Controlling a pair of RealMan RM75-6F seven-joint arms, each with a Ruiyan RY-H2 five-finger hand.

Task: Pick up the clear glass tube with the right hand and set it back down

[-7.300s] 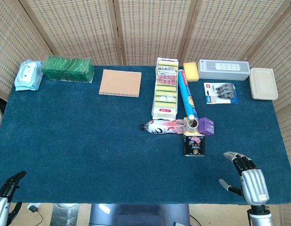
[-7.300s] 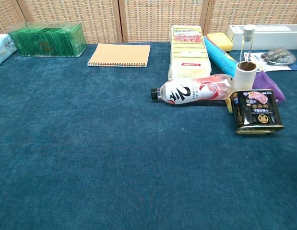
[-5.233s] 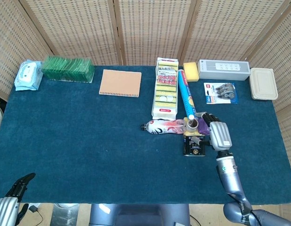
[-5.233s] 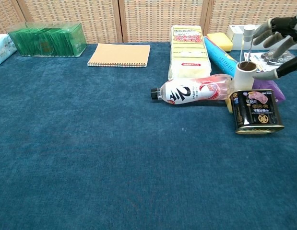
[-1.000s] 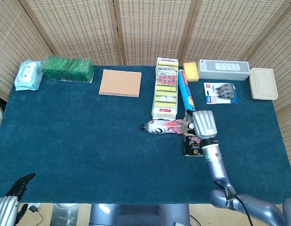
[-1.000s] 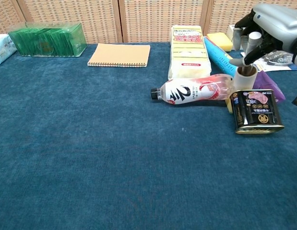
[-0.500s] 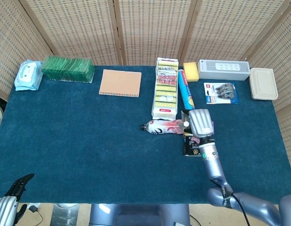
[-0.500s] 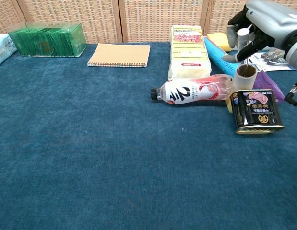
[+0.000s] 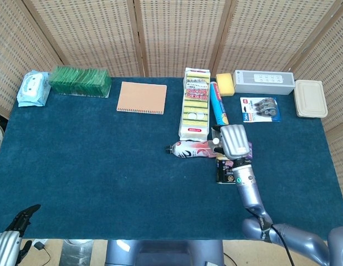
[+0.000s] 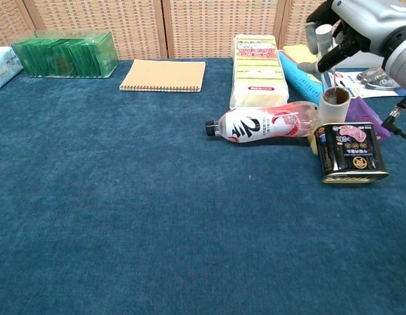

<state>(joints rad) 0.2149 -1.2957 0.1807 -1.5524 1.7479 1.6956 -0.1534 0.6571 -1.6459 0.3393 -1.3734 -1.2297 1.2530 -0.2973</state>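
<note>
The left hand [image 9: 16,227] sits at the near left corner of the table [image 9: 105,166], its dark fingers showing, loosely parted and holding nothing. Nearest on the blue cloth among the goods is a black tin [image 10: 350,152] lying on its side, and just behind it stands a short cardboard roll [image 10: 334,104], upright, with a purple box [image 10: 370,118] beside it. A plastic bottle [image 10: 262,123] lies on its side to the left of the roll. The right hand [image 10: 350,26] hangs above the roll, fingers closed around the white-capped top of the clear glass tube [image 10: 325,49], which is upright and lifted, its lower end still inside the roll. Farther back lie a long pack of sponges [image 10: 256,62], a blue roll [image 10: 301,75] and a tan notebook [image 10: 163,75].
</note>
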